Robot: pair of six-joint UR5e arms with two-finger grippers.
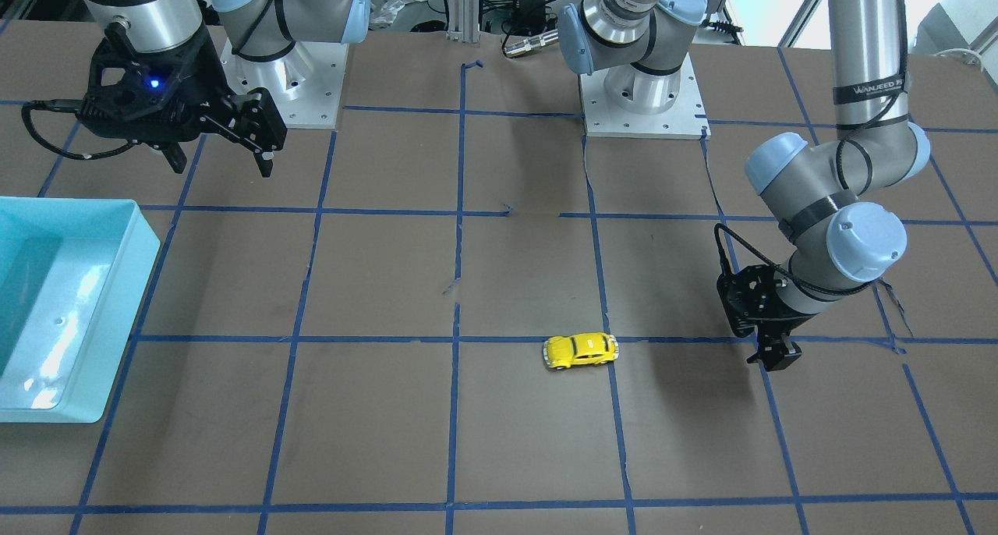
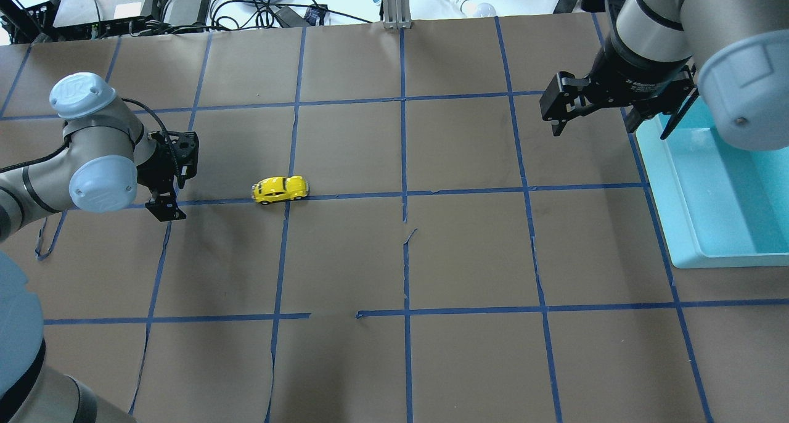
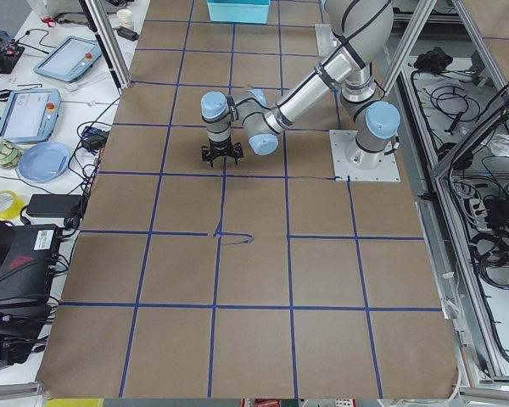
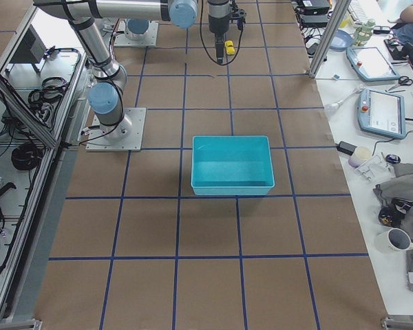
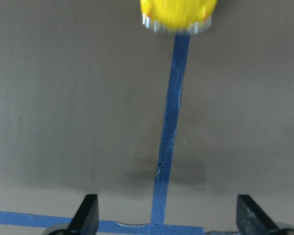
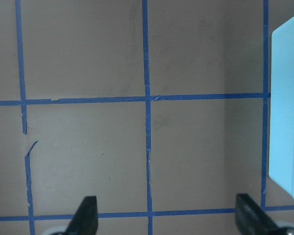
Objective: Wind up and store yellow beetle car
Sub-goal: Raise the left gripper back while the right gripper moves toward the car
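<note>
The yellow beetle car [image 1: 581,350] stands on its wheels on a blue tape line on the brown table, alone and touched by nothing. It also shows in the overhead view [image 2: 280,189], and its bumper end shows at the top edge of the left wrist view [image 5: 179,14]. My left gripper [image 1: 772,357] hangs low over the table, open and empty, a short way from the car along the tape line [image 2: 165,207]; its fingertips [image 5: 88,215] are spread wide. My right gripper [image 2: 610,130] is open and empty, high beside the teal bin's far corner.
A teal bin [image 2: 672,225] sits well in from the table's edges on my right side; it also shows in the front-facing view [image 1: 117,324] and the right wrist view [image 6: 284,98]. Blue tape lines grid the brown paper. Cables and devices lie beyond the far edge.
</note>
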